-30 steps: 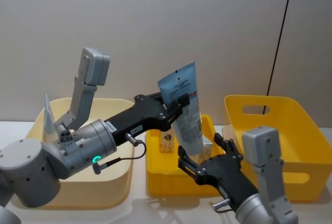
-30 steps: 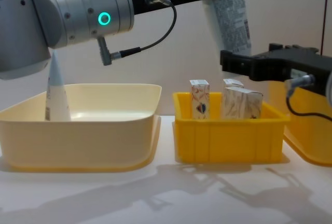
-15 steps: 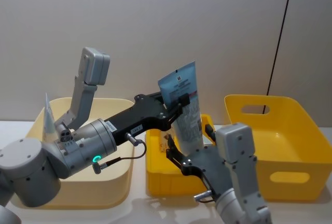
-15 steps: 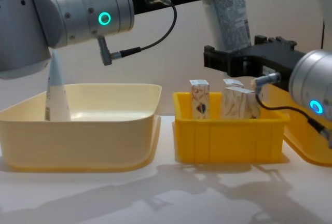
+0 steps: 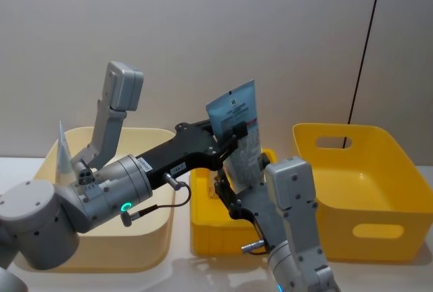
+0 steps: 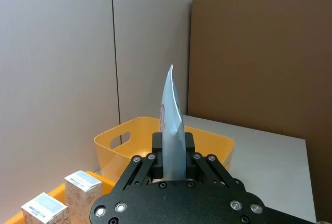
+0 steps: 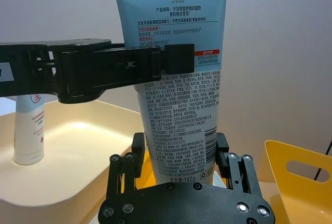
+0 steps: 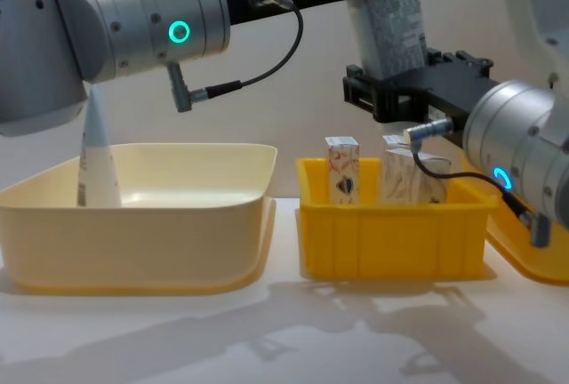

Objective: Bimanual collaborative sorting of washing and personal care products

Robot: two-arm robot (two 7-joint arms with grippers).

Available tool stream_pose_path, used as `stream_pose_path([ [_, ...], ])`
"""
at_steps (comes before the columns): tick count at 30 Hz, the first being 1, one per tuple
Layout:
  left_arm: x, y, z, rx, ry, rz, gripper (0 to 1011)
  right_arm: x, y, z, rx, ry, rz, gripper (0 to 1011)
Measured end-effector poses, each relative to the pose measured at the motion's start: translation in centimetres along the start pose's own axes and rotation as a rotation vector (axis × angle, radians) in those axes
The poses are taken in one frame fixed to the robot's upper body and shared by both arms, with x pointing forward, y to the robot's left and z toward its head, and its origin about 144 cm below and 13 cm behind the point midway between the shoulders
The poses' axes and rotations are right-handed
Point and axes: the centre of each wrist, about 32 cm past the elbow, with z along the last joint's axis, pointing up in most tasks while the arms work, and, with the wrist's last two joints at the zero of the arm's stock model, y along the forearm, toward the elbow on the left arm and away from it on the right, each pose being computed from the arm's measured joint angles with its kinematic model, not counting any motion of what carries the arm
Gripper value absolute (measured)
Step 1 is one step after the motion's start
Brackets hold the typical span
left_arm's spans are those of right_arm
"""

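Since a second ago our right gripper (image 7: 180,149) has moved in from the right to the lower end of the tube (image 5: 232,106), while our left gripper (image 5: 231,135) and the tube have stayed put. We work over a white table (image 8: 267,331) before a plain beige wall (image 5: 203,28). The left wrist view adds a brown board (image 6: 249,63) standing behind the large yellow bin (image 5: 365,190) at our right. A cream bin (image 8: 133,251) sits at our left, and a small yellow bin (image 8: 391,242) sits between the two, holding upright cartons (image 8: 341,169).

The tube hangs in the air above the small yellow bin. Its long axis is close to upright, with the flat crimped end on top, leaning slightly to our left, and the cap end pointing down. Our left gripper pinches it across the upper part. Our right gripper's fingers (image 7: 138,154) are spread, one on each side of the lower end and just beside it; we cannot tell whether they touch. A second tube (image 8: 96,157) stands crimped end up at the far left of the cream bin.
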Motion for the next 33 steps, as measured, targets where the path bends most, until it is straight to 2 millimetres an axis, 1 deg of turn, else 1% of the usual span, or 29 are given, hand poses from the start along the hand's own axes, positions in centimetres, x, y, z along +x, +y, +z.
stream_pose_path([
  [1, 0.0, 0.0, 0.0, 0.0, 0.0, 0.0, 221, 0.0, 0.0, 0.0, 0.001, -0.001, -0.002, 816],
  [5, 0.0, 0.0, 0.0, 0.0, 0.0, 0.0, 219, -0.2, 0.1, 0.0, 0.004, -0.006, -0.009, 713],
  [12, 0.0, 0.0, 0.0, 0.0, 0.0, 0.0, 230, -0.5, 0.3, -0.1, 0.008, -0.012, -0.016, 649],
  [13, 0.0, 0.0, 0.0, 0.0, 0.0, 0.0, 266, -0.5, 0.3, -0.1, 0.009, -0.013, -0.018, 643],
  [16, 0.0, 0.0, 0.0, 0.0, 0.0, 0.0, 313, -0.6, 0.4, 0.0, 0.012, -0.013, -0.019, 632],
  [17, 0.0, 0.0, 0.0, 0.0, 0.0, 0.0, 370, -0.6, 0.4, 0.0, 0.013, -0.014, -0.019, 620],
  [19, 0.0, 0.0, 0.0, 0.0, 0.0, 0.0, 408, -0.6, 0.4, 0.0, 0.013, -0.014, -0.019, 604],
  [21, 0.0, 0.0, 0.0, 0.0, 0.0, 0.0, 481, -0.6, 0.4, 0.0, 0.013, -0.015, -0.02, 598],
  [23, 0.0, 0.0, 0.0, 0.0, 0.0, 0.0, 588, -0.5, 0.4, -0.1, 0.013, -0.015, -0.023, 588],
  [25, 0.0, 0.0, 0.0, 0.0, 0.0, 0.0, 606, -0.4, 0.4, -0.1, 0.011, -0.015, -0.026, 577],
  [26, 0.0, 0.0, 0.0, 0.0, 0.0, 0.0, 664, -0.3, 0.4, -0.1, 0.009, -0.016, -0.031, 571],
  [27, 0.0, 0.0, 0.0, 0.0, 0.0, 0.0, 680, -0.2, 0.4, -0.2, 0.007, -0.016, -0.034, 566],
  [28, 0.0, 0.0, 0.0, 0.0, 0.0, 0.0, 727, -0.1, 0.4, -0.2, 0.006, -0.017, -0.039, 562],
  [29, 0.0, 0.0, 0.0, 0.0, 0.0, 0.0, 737, 0.2, 0.4, -0.2, 0.003, -0.019, -0.049, 556],
  [31, 0.0, 0.0, 0.0, 0.0, 0.0, 0.0, 788, 0.4, 0.4, -0.3, 0.0, -0.022, -0.06, 551],
  [32, 0.0, 0.0, 0.0, 0.0, 0.0, 0.0, 819, 0.5, 0.4, -0.3, -0.002, -0.024, -0.066, 544],
  [33, 0.0, 0.0, 0.0, 0.0, 0.0, 0.0, 873, 0.9, 0.4, -0.5, -0.007, -0.028, -0.08, 540],
])
